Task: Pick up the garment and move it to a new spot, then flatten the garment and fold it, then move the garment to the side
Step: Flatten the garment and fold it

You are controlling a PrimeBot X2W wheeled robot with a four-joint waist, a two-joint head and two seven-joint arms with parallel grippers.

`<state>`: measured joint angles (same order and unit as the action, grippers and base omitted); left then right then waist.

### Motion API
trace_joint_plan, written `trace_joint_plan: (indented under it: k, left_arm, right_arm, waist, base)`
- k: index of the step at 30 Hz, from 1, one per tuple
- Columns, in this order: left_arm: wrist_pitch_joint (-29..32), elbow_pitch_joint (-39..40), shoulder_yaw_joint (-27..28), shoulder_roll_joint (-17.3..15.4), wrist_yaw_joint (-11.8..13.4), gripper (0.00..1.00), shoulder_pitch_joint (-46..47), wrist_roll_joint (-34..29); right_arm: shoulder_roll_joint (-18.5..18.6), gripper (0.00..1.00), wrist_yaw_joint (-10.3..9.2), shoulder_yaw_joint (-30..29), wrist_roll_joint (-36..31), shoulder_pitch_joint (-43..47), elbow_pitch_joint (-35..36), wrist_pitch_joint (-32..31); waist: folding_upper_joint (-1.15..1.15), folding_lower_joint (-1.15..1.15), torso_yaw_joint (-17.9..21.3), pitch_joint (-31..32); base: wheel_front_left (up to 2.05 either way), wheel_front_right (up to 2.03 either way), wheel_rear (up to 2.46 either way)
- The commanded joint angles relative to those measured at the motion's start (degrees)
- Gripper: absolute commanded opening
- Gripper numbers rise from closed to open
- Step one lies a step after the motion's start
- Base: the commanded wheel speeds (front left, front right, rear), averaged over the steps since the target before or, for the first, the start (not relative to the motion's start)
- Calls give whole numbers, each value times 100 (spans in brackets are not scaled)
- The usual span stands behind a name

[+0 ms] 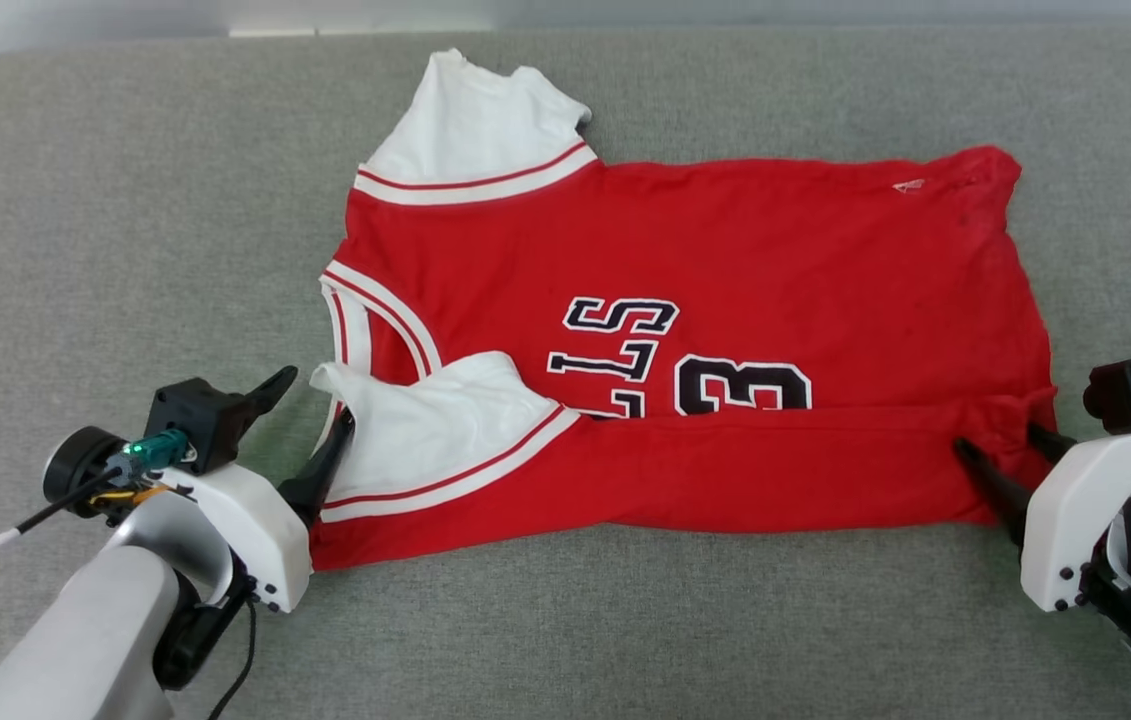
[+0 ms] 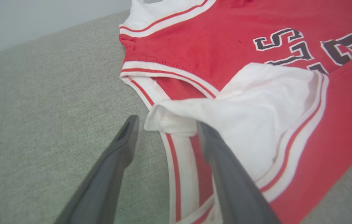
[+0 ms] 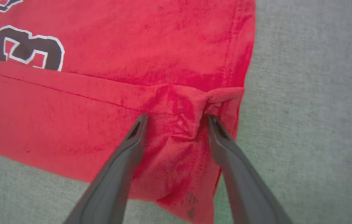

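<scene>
Both grippers are pictured spread apart, clamping nothing: the left gripper (image 1: 317,400) at lower left beside a white sleeve (image 1: 425,410), the right gripper (image 1: 997,440) at lower right astride a bunched hem corner (image 3: 191,102). One garment (image 1: 725,250), with two sleeves, is laid mid-frame on grey upholstery (image 1: 125,200), its near edge folded over. By the look of it, that corner is best smoothed before further folding.

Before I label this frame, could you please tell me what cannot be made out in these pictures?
Lettering on the jersey: head view, near half covered by the folded-over red flap.
Small label at the far corner: head view, too small to read.
Number 3: left wrist view, blurred, partly under the flap.
Near white sleeve: left wrist view, partly behind a dark finger.
</scene>
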<state>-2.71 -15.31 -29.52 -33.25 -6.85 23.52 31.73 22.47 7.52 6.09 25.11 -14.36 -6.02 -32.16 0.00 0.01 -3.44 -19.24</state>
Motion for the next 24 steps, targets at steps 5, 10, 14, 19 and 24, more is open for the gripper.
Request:
trace_joint_plan:
  k: [5,10,14,19,24]
  left_arm:
    - [-191,-172,68,261,215,100,-316,203]
    - [-46,77,194,281,349,100,-931,655]
    - [130,402,307,244,689,100,-1420,862]
    - [488,844,418,278,1132,100,-1864,1152]
    - [977,1034,356,152,1465,100,-2003,1152]
  right_arm:
    - [-4,100,-5,17,-179,230,-68,137]
    - [-112,100,-5,-48,-251,542,69,-41]
    - [-334,100,-5,-256,-361,809,272,-184]
    - [-672,100,-5,-531,-525,1112,608,-244]
    - [-900,100,-5,-631,-663,1268,958,-357]
  waist:
    - [0,-1,-16,616]
    - [0,-1,70,1011]
    - [0,-1,134,1158]
    - [0,-1,199,1167]
    - [0,-1,295,1004]
  base:
    - [0,0,0]
    - [0,0,0]
    - [0,0,0]
    - [0,0,0]
    - [0,0,0]
